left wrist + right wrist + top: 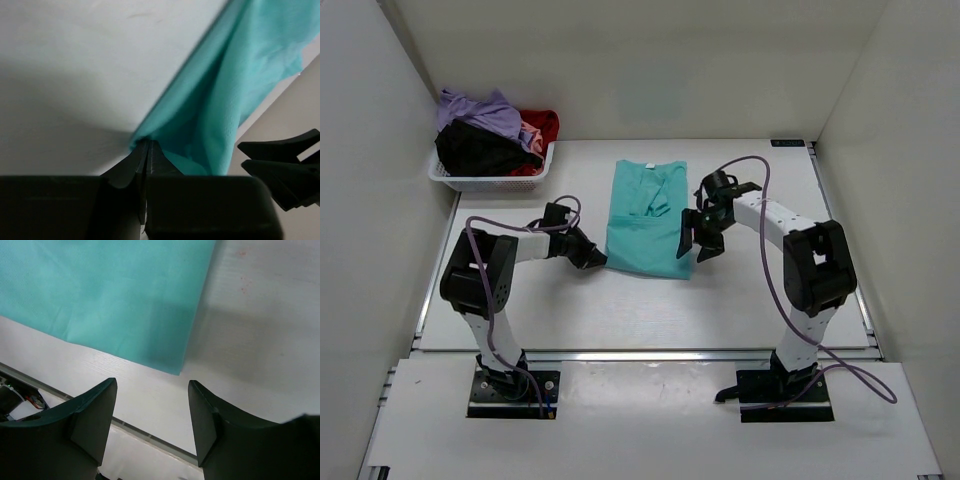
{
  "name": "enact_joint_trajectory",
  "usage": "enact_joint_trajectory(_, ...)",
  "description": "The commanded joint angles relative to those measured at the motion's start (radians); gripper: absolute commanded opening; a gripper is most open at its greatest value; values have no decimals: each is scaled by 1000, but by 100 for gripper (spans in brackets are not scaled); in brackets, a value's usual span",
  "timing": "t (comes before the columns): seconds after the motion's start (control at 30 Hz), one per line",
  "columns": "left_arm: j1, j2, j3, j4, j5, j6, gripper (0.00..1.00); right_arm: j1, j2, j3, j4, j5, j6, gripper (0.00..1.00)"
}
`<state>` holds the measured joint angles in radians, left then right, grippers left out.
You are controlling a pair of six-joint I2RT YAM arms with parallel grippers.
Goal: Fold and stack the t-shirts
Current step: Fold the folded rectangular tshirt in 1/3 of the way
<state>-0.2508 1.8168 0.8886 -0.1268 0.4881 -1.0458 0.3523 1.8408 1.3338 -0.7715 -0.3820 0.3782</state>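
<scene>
The left hand (593, 257) is clamped on the teal t-shirt (642, 228) at its corner; the right hand (697, 241) hangs spread apart nearby.

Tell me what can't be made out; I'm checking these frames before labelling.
- Top view: the white slotted plastic basket holds a heap; the lavender cloth shirt covers others, so their count is unclear.
- Left wrist view: the left gripper hides how much teal cloth shirt hem it pinches.
- Right wrist view: the frame edge cuts off that shirt's collar and sleeves.

Five t-shirts: teal (645, 215), lavender (475, 108), black (475, 150), red (547, 124), pink (529, 133); one basket (490, 183); one left gripper (599, 259), one right gripper (696, 243).
</scene>
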Motion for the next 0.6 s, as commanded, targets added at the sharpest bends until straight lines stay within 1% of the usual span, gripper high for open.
enact_joint_trajectory(0.0,10,-105,-55,-2,-5,-10,9,-1,-66,-39,49,-6,24,56)
enact_joint_trajectory(0.07,21,-132,-98,13,1,-3,9,7,-78,-59,57,-8,25,56)
enact_joint_trajectory(0.13,21,-146,-135,30,9,-14,10,13,-92,-77,66,-9,30,57)
enact_joint_trajectory(0.27,19,-165,-163,10,1,-5,13,24,-101,-126,72,-11,31,58)
enact_joint_trajectory(0.33,24,-195,-191,13,-5,-11,19,28,-121,-162,75,-8,36,59)
enact_joint_trajectory(0.37,27,-208,-198,13,-6,-14,22,34,-133,-171,98,-5,40,62)
enact_joint_trajectory(0.4,31,-241,-207,13,-17,-17,23,34,-140,-195,107,-14,50,63)
enact_joint_trajectory(0.53,44,-350,-241,73,-77,-23,33,10,-179,-304,208,-52,105,67)
enact_joint_trajectory(0.57,44,-359,-240,85,-79,-25,35,5,-186,-330,239,-72,117,66)
